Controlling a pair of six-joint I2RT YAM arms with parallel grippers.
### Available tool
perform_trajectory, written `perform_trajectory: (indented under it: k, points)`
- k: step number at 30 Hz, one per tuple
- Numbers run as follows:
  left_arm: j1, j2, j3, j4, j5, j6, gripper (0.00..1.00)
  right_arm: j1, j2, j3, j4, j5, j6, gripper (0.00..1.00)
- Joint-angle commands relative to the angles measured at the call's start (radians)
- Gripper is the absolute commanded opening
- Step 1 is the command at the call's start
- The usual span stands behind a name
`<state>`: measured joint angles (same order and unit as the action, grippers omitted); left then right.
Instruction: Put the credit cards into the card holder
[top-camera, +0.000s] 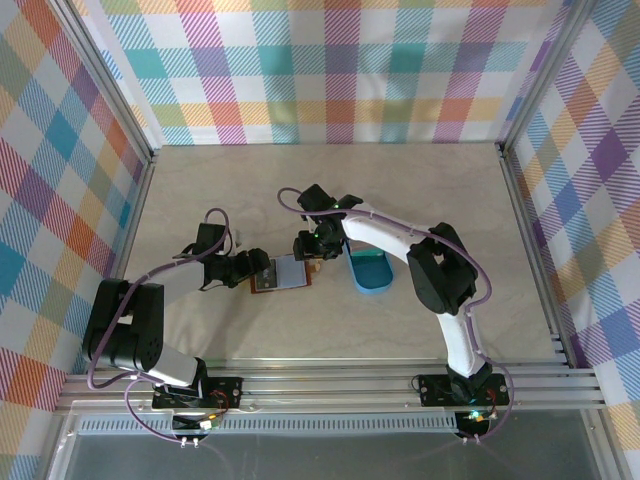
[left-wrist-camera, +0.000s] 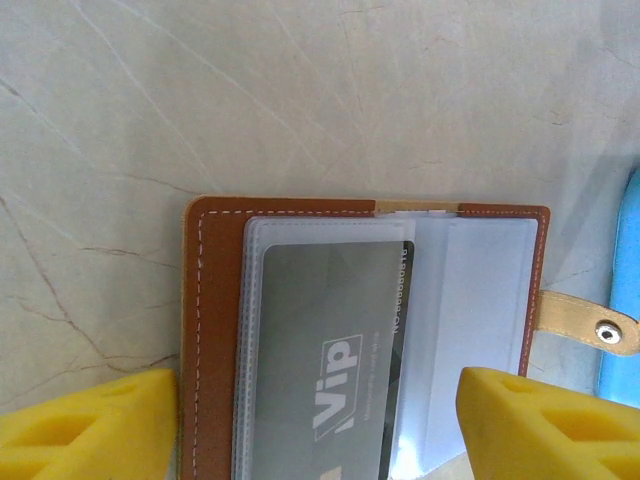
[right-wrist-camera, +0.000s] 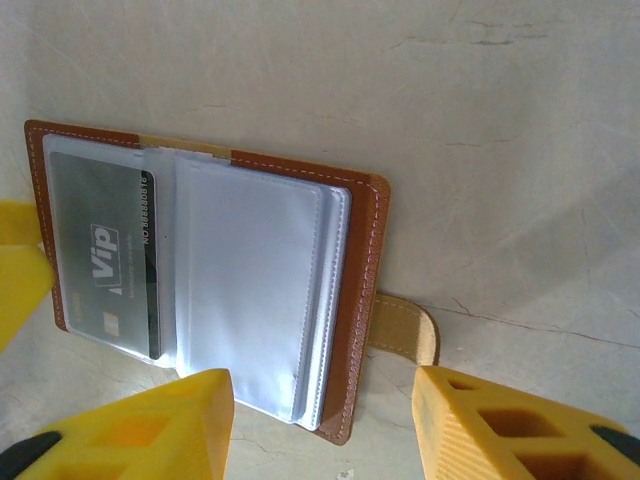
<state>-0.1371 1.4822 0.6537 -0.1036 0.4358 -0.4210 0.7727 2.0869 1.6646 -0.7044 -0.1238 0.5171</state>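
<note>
Arms meet at the small reddish-brown leather card holder (top-camera: 281, 274), lying open on the pale table (top-camera: 450, 190) with a grey VIP credit card (left-wrist-camera: 325, 350) in its clear sleeve. Left gripper (top-camera: 256, 270) reaches in low, right gripper (top-camera: 311, 254) bends down; both have their fingers spread and grip nothing.
</note>
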Motion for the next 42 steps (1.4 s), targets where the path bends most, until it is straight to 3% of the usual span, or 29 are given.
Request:
perform_trajectory:
  k: [1, 9, 17, 32, 37, 42]
  points:
    - [-0.013, -0.007, 0.020, -0.011, 0.032, 0.014, 0.73, 0.002, 0.036, 0.015, -0.029, -0.006, 0.019, 0.51]
    - [-0.013, -0.018, 0.018, 0.017, 0.076, -0.013, 0.73, -0.004, 0.063, 0.014, -0.009, -0.057, 0.034, 0.50]
    - [-0.013, -0.026, 0.014, 0.047, 0.103, -0.044, 0.73, -0.007, 0.076, 0.015, -0.003, -0.084, 0.040, 0.42]
    - [-0.013, -0.011, 0.023, 0.031, 0.078, -0.047, 0.73, 0.033, -0.027, 0.004, 0.004, 0.059, -0.025, 0.47]
    - [-0.014, -0.008, 0.029, 0.013, 0.056, -0.041, 0.73, 0.035, 0.005, 0.031, -0.009, 0.076, -0.031, 0.49]
    - [-0.015, 0.001, 0.035, 0.024, 0.080, -0.042, 0.73, 0.032, 0.051, 0.082, -0.066, 0.192, -0.031, 0.53]
